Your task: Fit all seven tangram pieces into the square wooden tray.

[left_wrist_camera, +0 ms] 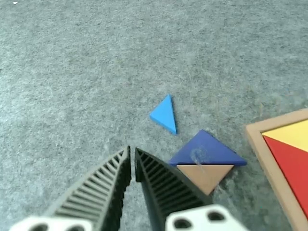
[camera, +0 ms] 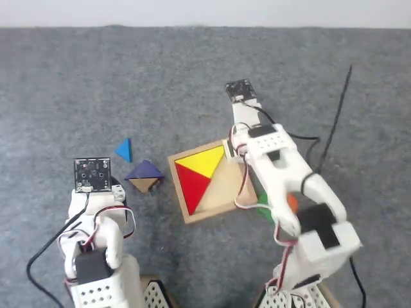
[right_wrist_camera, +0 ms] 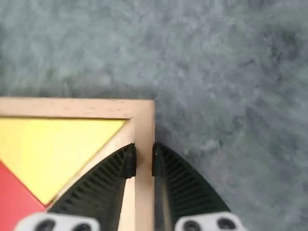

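Fingers (left_wrist_camera: 108, 180) of the left gripper (left_wrist_camera: 133, 156) are pressed together with nothing between them, poised over grey carpet (left_wrist_camera: 72, 72). Just beside the tips lie a dark blue triangle (left_wrist_camera: 207, 151) and a tan triangle (left_wrist_camera: 206, 176), touching along one edge. A light blue triangle (left_wrist_camera: 164, 115) lies near them but apart. The right gripper (right_wrist_camera: 143, 163) is closed on the rim of the square wooden tray (right_wrist_camera: 72, 107), one finger inside the wall and one outside, close to a corner.

Hidden items: in the high view the right arm (camera: 282, 173) covers the tray side nearest it and its own gripper. A green piece (camera: 263, 210) and an orange piece (camera: 293, 203) show partly beneath that arm. Their shapes and exact seating cannot be determined. A camera block (camera: 93, 174) covers the left gripper there.

Tray contents: a yellow triangle (camera: 204, 162) and a red triangle (camera: 194, 184) lie flat inside, touching. The rest of the visible floor is bare wood. The right wrist view cuts off most of the red triangle.

Surroundings: the carpet ends at a pale wall strip (camera: 192, 11) along its far edge.
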Robot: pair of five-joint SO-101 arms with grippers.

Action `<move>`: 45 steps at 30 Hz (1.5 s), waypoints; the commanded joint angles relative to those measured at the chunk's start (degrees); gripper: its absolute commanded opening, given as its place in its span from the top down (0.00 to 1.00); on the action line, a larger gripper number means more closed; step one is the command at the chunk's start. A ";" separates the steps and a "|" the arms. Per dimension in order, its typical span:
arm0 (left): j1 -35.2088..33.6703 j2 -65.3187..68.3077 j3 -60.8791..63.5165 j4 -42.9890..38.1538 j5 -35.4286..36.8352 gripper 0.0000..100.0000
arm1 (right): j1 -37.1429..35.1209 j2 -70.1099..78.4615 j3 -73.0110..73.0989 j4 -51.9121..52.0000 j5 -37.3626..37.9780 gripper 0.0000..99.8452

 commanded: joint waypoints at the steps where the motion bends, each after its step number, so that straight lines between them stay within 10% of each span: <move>1: -0.44 -1.14 -0.48 0.18 -0.70 0.99 | 0.31 7.60 -14.51 6.99 -8.35 0.99; 24: -0.44 -0.62 -6.46 1.41 0.70 0.99 | -2.24 19.12 -35.69 18.15 -32.09 0.93; 35: -0.26 30.07 -27.91 0.97 1.93 0.98 | -0.75 8.48 -35.60 30.46 -10.11 0.68; 45: -0.35 59.43 -45.14 8.26 -5.27 0.86 | 13.41 -9.54 -21.45 38.81 1.14 0.96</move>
